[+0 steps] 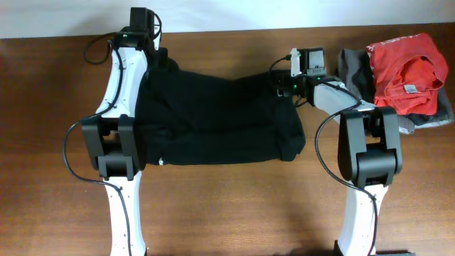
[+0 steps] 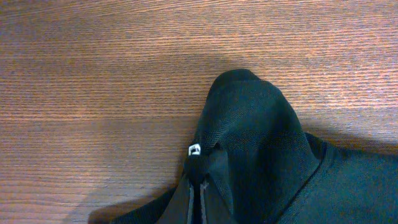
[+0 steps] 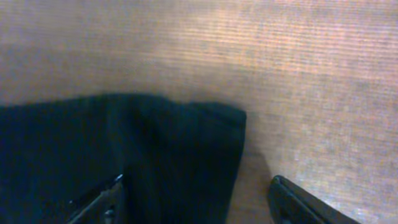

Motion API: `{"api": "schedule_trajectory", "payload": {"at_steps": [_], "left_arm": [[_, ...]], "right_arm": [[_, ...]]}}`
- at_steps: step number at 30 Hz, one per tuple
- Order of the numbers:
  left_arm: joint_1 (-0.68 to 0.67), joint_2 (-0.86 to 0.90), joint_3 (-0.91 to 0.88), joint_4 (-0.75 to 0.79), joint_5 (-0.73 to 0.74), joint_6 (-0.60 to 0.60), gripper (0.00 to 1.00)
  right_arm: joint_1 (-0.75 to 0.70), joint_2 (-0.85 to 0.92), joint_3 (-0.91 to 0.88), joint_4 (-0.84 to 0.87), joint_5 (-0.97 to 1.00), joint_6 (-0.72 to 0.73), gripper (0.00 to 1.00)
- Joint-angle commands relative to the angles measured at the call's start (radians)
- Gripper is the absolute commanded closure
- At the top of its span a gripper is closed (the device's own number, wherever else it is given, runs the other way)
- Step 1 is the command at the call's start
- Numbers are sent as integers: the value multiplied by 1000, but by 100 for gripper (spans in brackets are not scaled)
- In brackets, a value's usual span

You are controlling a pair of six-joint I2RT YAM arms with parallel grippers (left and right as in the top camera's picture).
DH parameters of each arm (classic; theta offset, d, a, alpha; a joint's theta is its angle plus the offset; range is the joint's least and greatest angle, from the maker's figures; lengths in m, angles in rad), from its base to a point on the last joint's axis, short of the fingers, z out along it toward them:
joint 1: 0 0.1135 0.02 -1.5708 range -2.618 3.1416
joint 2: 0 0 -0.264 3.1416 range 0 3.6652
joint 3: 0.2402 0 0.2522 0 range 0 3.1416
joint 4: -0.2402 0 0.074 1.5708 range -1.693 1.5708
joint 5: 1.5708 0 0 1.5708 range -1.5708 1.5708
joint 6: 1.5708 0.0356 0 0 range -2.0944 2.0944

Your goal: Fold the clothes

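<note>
- Pinching a raised fold of the clothes [image 1: 213, 121], the left gripper [image 2: 199, 186] is seen closed near the back left corner of the tabletop [image 1: 234, 220], with cloth bunched up around its tips.
- The clothes are spread over the back middle of the tabletop, and their long axis is laid left to right between the two arms.
- The right gripper [image 3: 196, 183] is held with its fingers apart at the garment's back right corner. The cloth edge lies between them: one finger [image 3: 102, 202] is over the fabric and the other is over bare wood. Nothing is clamped there.
- The coming grasp is judged to turn on this corner, which lies just inward of the right fingers, so the right arm is much the nearer.
- A small white mark [image 2: 194, 149] beside the left pinch is shown only by the left wrist view. The red shirt [image 1: 407, 71] and the grey garment [image 1: 352, 71] at the back right corner are shown only from overhead.
</note>
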Motion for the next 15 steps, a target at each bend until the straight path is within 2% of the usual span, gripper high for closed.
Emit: {"api": "schedule_trajectory", "payload": {"at_steps": [1, 9, 13, 15], "left_arm": [[-2, -34, 14, -2, -11, -10, 100], [-2, -34, 14, 0, -11, -10, 99], [-2, -34, 14, 6, -11, -10, 99], [-2, -34, 14, 10, -10, -10, 99]], "right_arm": [[-5, 31, 13, 26, 11, 15, 26], [-4, 47, 13, 109, 11, 30, 35], [8, 47, 13, 133, 12, 30, 46], [17, 47, 13, 144, 11, 30, 49]]}}
